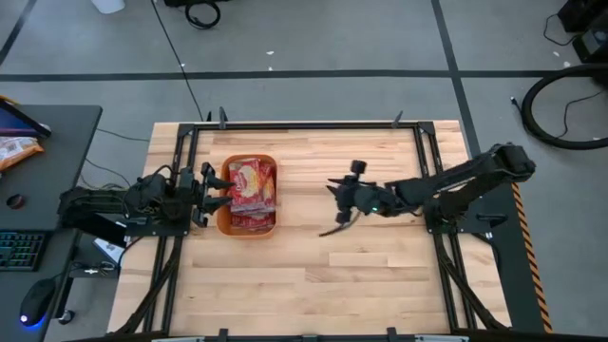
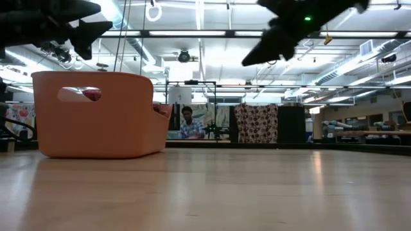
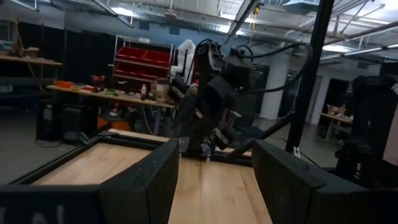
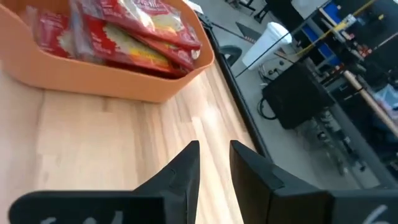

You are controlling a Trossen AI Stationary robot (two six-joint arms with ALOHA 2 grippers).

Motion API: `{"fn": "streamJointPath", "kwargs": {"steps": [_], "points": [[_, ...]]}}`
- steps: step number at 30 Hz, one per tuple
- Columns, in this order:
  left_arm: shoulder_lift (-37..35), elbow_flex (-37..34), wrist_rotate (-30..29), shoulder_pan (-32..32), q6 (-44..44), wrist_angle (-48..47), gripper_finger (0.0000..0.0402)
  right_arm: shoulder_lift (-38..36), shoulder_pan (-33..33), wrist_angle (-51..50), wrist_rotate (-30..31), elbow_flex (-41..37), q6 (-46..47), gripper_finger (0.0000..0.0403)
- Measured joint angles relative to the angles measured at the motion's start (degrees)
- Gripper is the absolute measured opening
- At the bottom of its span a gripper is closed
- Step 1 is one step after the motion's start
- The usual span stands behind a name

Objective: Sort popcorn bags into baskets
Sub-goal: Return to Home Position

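Observation:
The orange basket (image 1: 225, 228) stands on the table's left half, resting on its flat bottom (image 2: 96, 151). Several red popcorn bags (image 1: 252, 190) lie stacked inside it, also seen in the right wrist view (image 4: 130, 31). My left gripper (image 1: 213, 195) hovers open at the basket's left rim, higher than the rim in the low view (image 2: 90, 31), with nothing between its fingers (image 3: 214, 180). My right gripper (image 1: 334, 204) hangs over the table's middle, right of the basket, pointing toward it. Its fingers (image 4: 214, 158) stand a narrow gap apart with only bare wood between them.
Black frame rails (image 1: 285, 124) run along the table's edges. Bare wood (image 1: 313, 285) fills the near half and the middle. Off the table to the left stands a dark desk (image 1: 57, 123) with an orange-and-white packet (image 1: 14, 150) and a keyboard (image 1: 19, 252).

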Motion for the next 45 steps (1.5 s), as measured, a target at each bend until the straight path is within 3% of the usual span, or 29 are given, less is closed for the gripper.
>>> {"fn": "streamJointPath", "kwargs": {"steps": [10, 21, 31, 41, 45], "points": [[-0.87, -4.79, -1.26, -0.01, -0.67, 3.91, 0.0205, -13.07, 3.39, 1.13, 1.25, -13.17, 12.52, 0.0092], [-0.86, -4.8, -2.71, -0.02, 0.16, 4.73, 0.0205, -31.23, 3.41, 7.22, 1.18, -30.06, 22.61, 0.009], [-0.86, -4.8, -2.73, -0.02, 0.83, 4.38, 0.0205, -44.01, 4.16, 6.72, -0.65, -37.64, 27.88, 0.009], [-0.86, -4.83, -4.52, -0.07, 1.16, 3.47, 0.0205, -56.52, 8.38, 6.52, 1.18, -44.45, 29.12, 0.009], [-0.86, -4.85, -4.5, -0.5, 1.25, -0.67, 0.0205, -60.54, 8.97, 5.5, 1.15, -46.56, 29.07, 0.009]]}}
